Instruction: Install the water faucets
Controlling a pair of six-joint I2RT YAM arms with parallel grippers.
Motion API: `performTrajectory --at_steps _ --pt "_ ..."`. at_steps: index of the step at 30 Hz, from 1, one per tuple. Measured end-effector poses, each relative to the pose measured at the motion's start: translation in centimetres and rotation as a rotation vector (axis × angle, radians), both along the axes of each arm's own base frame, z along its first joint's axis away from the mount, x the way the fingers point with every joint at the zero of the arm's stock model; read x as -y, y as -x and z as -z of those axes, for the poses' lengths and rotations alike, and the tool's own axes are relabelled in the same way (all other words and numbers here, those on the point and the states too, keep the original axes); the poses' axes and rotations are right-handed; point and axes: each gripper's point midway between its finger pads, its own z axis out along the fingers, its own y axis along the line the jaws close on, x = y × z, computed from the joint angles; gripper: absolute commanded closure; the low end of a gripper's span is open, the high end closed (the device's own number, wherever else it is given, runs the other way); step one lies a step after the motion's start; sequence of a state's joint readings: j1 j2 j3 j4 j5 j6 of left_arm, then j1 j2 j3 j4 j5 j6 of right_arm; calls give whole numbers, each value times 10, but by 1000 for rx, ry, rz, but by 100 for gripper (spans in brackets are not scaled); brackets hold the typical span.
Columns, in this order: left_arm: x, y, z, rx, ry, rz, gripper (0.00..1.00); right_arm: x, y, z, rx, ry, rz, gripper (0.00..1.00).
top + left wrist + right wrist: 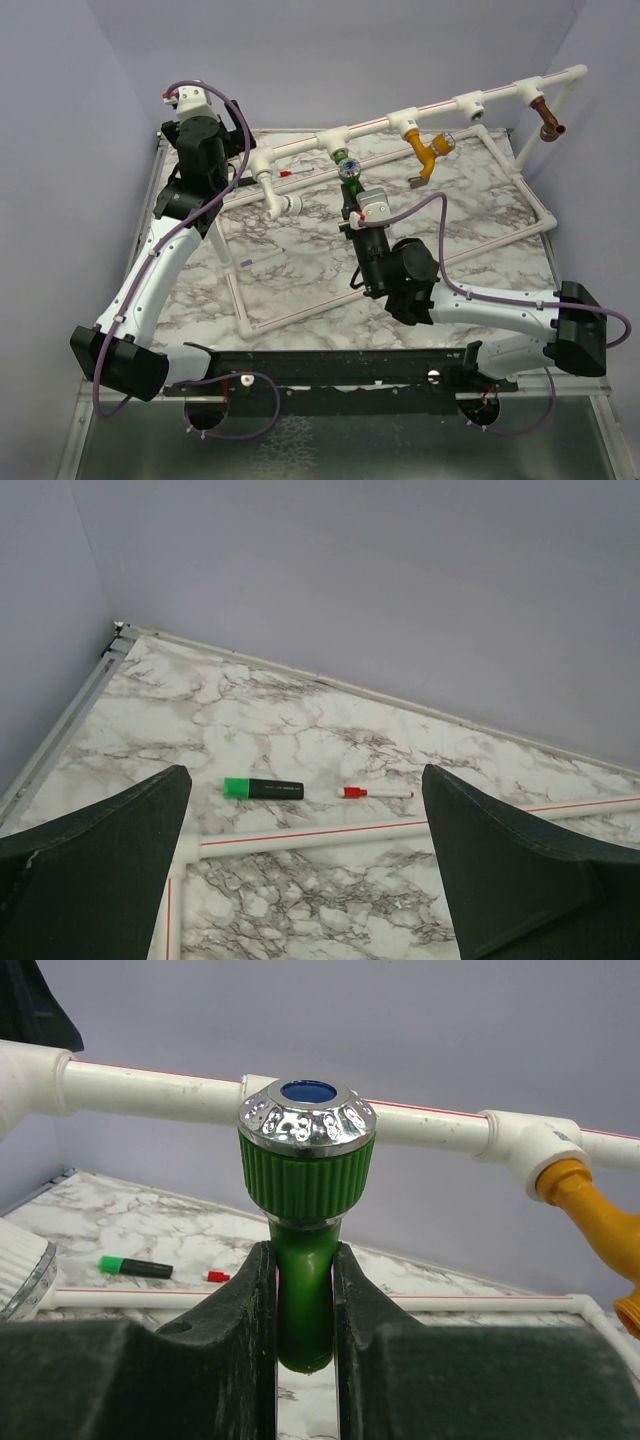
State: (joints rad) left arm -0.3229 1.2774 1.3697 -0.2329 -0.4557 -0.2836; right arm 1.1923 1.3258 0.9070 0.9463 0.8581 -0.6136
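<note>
Top external view: your right gripper (352,205) sits near the middle of the marble table (300,255), and the green faucet (350,172) stands out of it toward 12 o'clock. The faucet's inlet end is right up against a tee (338,133) on the raised white red-striped pipe (450,105). You cannot tell from here whether it is seated.

At 2 o'clock from the green one, the yellow faucet (425,150) hangs from the next tee. The brown faucet (547,118) hangs far out at 2 o'clock, by the pipe's end. The white faucet (272,190) is fitted at 9 o'clock from the green one, with its silver end pointing toward 4 o'clock.

Right wrist view: your fingers (250,1320) are clenched on the green spout. The ribbed body and the silver cap with its blue centre stand upright above them, in front of the pipe.

Left wrist view: your left gripper (305,770) is released, its jaws spread wide with nothing between them. It looks down at the table's 10 o'clock corner. A green highlighter (263,789) and a red-capped pen (375,793) lie there side by side, just beyond a low pipe.
</note>
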Motion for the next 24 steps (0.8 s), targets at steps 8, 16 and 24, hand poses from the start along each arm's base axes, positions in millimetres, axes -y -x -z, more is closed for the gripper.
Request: performTrajectory --at_steps 8,16,24 --pt "0 0 0 0 0 -1 1 -1 0 2 -28 -77 -14 100" --pt "0 0 0 0 0 -1 1 -2 1 1 -57 -167 -38 100" --pt "0 0 1 -2 0 0 1 -2 3 2 -82 -244 -61 99"
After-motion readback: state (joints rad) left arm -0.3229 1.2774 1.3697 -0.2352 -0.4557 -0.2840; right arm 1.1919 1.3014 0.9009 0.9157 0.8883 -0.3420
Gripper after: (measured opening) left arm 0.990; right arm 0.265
